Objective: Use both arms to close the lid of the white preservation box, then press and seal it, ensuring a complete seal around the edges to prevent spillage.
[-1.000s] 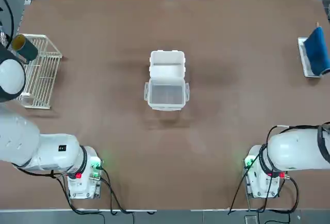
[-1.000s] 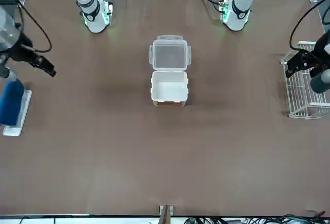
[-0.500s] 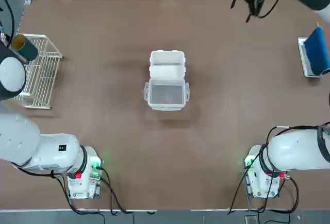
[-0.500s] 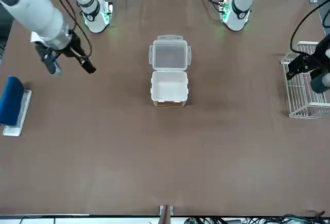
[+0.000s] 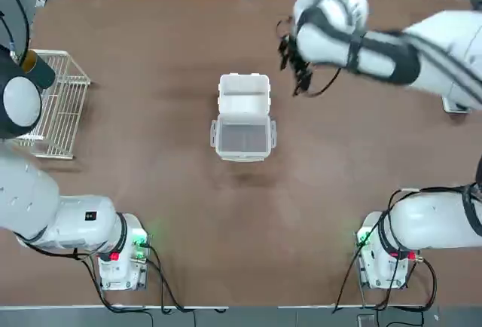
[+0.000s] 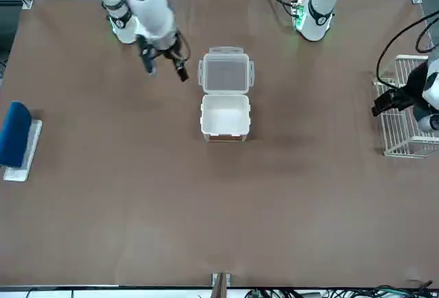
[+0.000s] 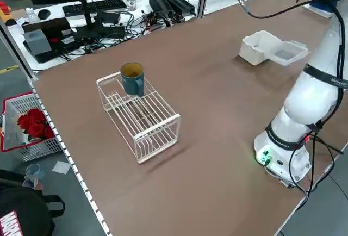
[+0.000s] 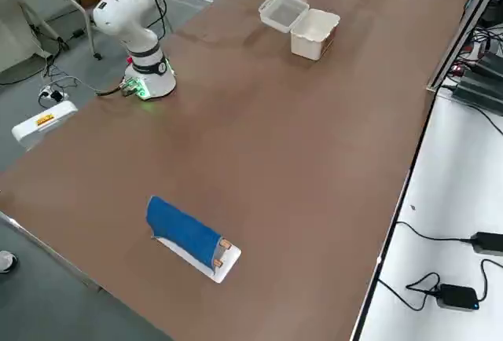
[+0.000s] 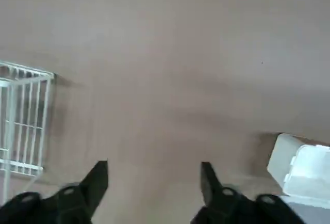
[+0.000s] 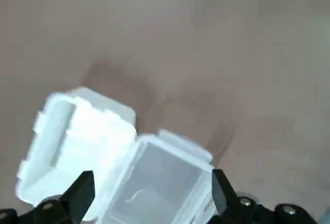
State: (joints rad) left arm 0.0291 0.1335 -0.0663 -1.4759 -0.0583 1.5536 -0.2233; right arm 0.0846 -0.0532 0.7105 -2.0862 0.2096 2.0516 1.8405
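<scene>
White preservation box (image 5: pixel 243 95) sits abt mid-surface, a bit toward the far edge from the arm bases. It's open: the lid (image 5: pixel 242 138) lies flat on the surface (image 5: pixel 151 214) on the base side of the box, joined along one edge, inside facing up. Nothing touching box or lid.

Right claw (image 5: pixel 295 62) hangs above the surface just beside the box, on the robot's right & slightly nearer the far edge. Fingers spread wide, nothing btwn them, not touching box. In front view it (image 6: pixel 163 64) is near the lid's corner w/ a clear gap. Right wrist view looks down on box (image 10: pixel 77 146) and lid (image 10: pixel 160 182), both showing btwn the two dark fingertips (image 10: pixel 82 193); claw empty.

Left claw (image 6: pixel 384 99) is over at the left edge of the surface, beside the white wire rack (image 5: pixel 56 105), well apart from the box. Left wrist view: fingers (image 9: pixel 95 185) apart, moderate gap, nothing held, only bare surface btwn them; rack (image 9: pixel 20 121) to one side, box corner (image 9: pixel 304 167) far off the other side.

Teal mug (image 7: pixel 132 78) sits on top of the rack. Blue roll on a white tray (image 6: pixel 17 140) lies near the right edge of the surface, untouched.
</scene>
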